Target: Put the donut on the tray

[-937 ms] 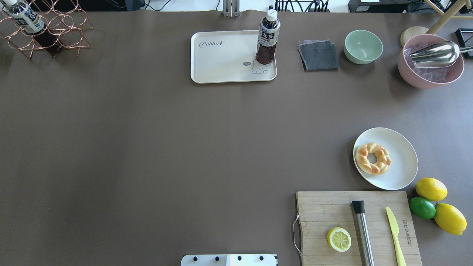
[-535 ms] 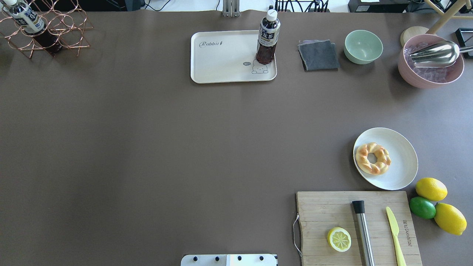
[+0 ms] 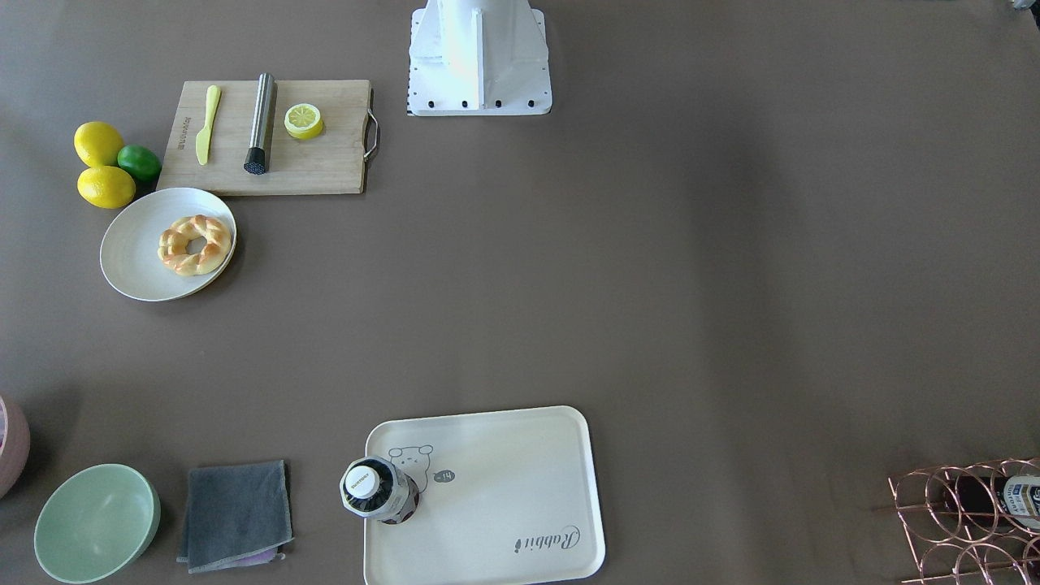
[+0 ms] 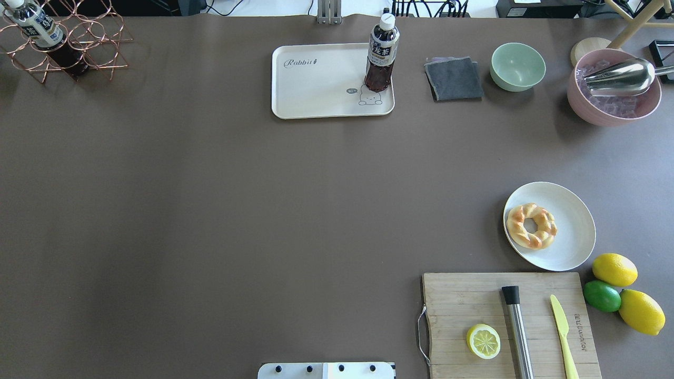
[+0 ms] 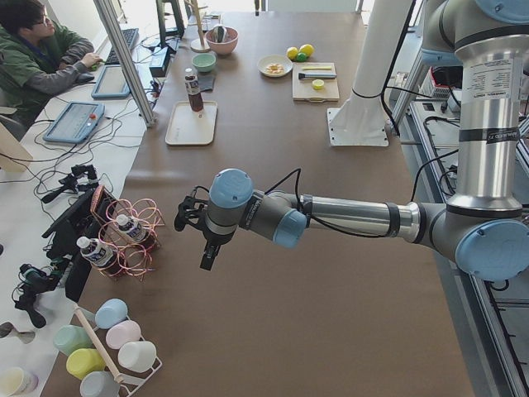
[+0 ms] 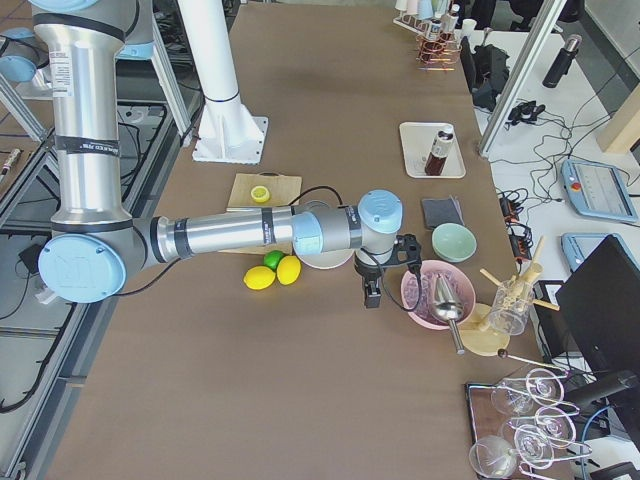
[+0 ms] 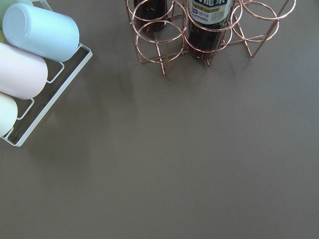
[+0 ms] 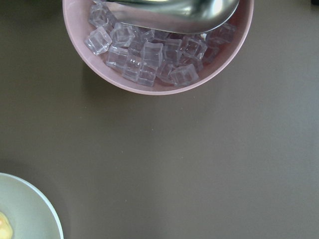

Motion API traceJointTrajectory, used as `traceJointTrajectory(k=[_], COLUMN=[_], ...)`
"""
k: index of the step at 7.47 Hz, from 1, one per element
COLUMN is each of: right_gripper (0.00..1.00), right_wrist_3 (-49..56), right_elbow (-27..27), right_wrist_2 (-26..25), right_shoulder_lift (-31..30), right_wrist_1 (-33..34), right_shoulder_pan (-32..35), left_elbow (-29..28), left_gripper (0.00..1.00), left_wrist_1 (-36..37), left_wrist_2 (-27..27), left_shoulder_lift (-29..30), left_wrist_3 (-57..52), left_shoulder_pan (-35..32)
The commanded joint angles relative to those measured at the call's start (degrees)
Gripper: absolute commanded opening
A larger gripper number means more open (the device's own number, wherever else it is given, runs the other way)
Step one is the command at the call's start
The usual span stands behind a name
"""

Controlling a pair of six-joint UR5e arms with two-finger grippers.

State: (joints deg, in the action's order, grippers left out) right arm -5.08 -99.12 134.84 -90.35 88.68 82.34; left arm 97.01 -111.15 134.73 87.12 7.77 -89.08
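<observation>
The donut (image 4: 531, 226) lies on the round white plate (image 4: 574, 231), well apart from the tray (image 4: 316, 89) lettered "Rabbit", where a dark drink bottle (image 4: 381, 52) stands beside the bear drawing. A racked bottle (image 7: 209, 22) reads "UNTORY". I cannot tell how wide the left gripper (image 5: 207, 255) or the right gripper (image 6: 371, 293) is.

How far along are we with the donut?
Nothing done: the donut lies on the plate; the tray holds only a bottle. In hand: the right end effector hangs between plate and pink bowl. To do: grasp, carry, place.
</observation>
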Motion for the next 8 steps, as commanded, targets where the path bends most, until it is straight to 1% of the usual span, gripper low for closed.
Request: traceJointTrajectory(k=[1,2,3,4,5,6,7,8], right_gripper=[0.99,0.97,0.97,0.96,0.92,0.86,0.78,0.68], right_wrist_3=[-23.7,-32.1,-37.8,-41.4,-46.5,-49.6,-49.8,-49.9], right_elbow=[3.0,3.1,3.1,3.1,3.2,3.2,3.0,2.9], right_wrist_2=[-2.6,-5.0,-7.1,-8.0,-10.2,-13.1,-13.2,-13.2], right_shoulder_lift=[-1.6,-2.9,-5.6,-7.8,-8.6,-8.7,-9.3,-10.9], right_wrist_1=[-19.4,-25.7,-32.2,-37.7,-41.4,-42.9,-43.2,-45.3], right_shoulder_pan=[-10.7,-15.2,-19.4,-22.3,-25.9,-29.3,-30.0,-30.3], left_elbow=[-0.5,-0.4,-0.3,-0.2,-0.2,-0.2,-0.2,-0.2], left_gripper=[0.99,0.99,0.99,0.99,0.99,0.99,0.99,0.99], left_wrist_1=[-1.3,-1.4,-1.4,-1.4,-1.3,-1.4,-1.3,-1.4], left_wrist_2=[0.0,0.0,0.1,0.1,0.1,0.1,0.2,0.2], left_shoulder_lift=[-0.2,-0.2,-0.2,-0.2,-0.2,-0.1,-0.1,-0.1], left_wrist_3=[-0.4,-0.3,-0.2,-0.3,-0.2,-0.1,0.0,0.1], left_shoulder_pan=[0.2,0.2,0.2,0.2,0.2,0.2,0.2,0.3])
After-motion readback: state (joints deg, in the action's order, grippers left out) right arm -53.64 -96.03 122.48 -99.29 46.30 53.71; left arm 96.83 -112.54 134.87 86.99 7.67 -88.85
